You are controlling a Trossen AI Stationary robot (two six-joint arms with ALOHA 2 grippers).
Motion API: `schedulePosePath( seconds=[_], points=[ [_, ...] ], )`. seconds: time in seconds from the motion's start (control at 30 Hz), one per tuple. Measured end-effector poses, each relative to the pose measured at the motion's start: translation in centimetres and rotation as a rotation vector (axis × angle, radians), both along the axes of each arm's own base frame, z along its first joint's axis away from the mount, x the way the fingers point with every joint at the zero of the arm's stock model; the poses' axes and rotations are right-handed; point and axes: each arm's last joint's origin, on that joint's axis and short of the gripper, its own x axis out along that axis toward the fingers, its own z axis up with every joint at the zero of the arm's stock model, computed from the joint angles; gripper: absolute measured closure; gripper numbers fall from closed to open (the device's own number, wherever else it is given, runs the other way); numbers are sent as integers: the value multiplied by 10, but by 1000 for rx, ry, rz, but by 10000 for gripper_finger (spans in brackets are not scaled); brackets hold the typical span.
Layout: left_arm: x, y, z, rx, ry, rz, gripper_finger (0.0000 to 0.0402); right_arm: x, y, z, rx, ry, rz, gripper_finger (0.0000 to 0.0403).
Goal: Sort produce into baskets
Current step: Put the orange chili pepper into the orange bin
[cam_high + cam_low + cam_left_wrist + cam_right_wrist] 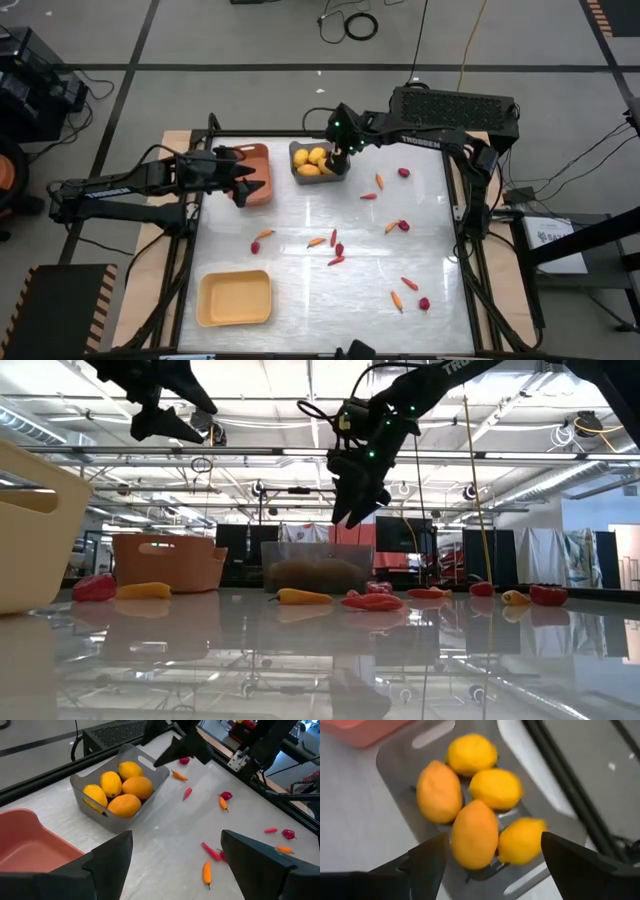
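Note:
The dark grey basket (318, 160) stands at the table's far middle and holds several yellow-orange lemons (475, 832); it also shows in the left wrist view (120, 787). My right gripper (494, 845) is open and empty above that basket's right end (340, 155). My left gripper (175, 845) is open and empty, above the right edge of the orange-brown basket (255, 172). The pale yellow basket (234, 298) stands empty at the near left. Small orange peppers (316, 241) and dark red pieces (404, 226) lie scattered on the white table.
Loose produce lies across the table's middle and right: an orange pepper and red piece (404, 172) near the grey basket, others at the near right (424, 303). The right arm's base (459, 228) stands at the far right edge. The near middle of the table is bare.

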Motion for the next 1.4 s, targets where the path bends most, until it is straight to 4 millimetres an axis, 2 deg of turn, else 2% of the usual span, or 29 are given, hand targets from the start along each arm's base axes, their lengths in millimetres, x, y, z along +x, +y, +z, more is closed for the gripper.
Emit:
schedulePosePath(
  seconds=[0.2,0.4,0.53,0.67,0.83,1.0,1.13,1.27,1.4],
  points=[
    [1,0,-1,6,10,-5,91,-1,19,1,68,53,-18,94],
    [8,0,-5,16,47,-64,91,-2,52,4,146,125,-37,94],
    [17,0,-11,-13,72,-137,91,2,79,20,137,68,-48,94],
    [33,-3,-15,-17,58,-295,91,-2,107,41,104,18,-95,94],
    [56,-9,-24,53,58,-410,91,-14,145,61,91,-16,-189,94],
    [81,-16,-37,80,40,-572,91,-25,189,64,100,28,-256,94],
    [100,-26,-50,55,36,-632,91,-36,221,62,92,94,-258,95],
    [115,-38,-64,39,49,-666,91,-41,244,61,65,110,-207,108],
    [133,-51,-75,10,54,-639,91,-55,261,70,-27,118,-110,135]
  ],
)
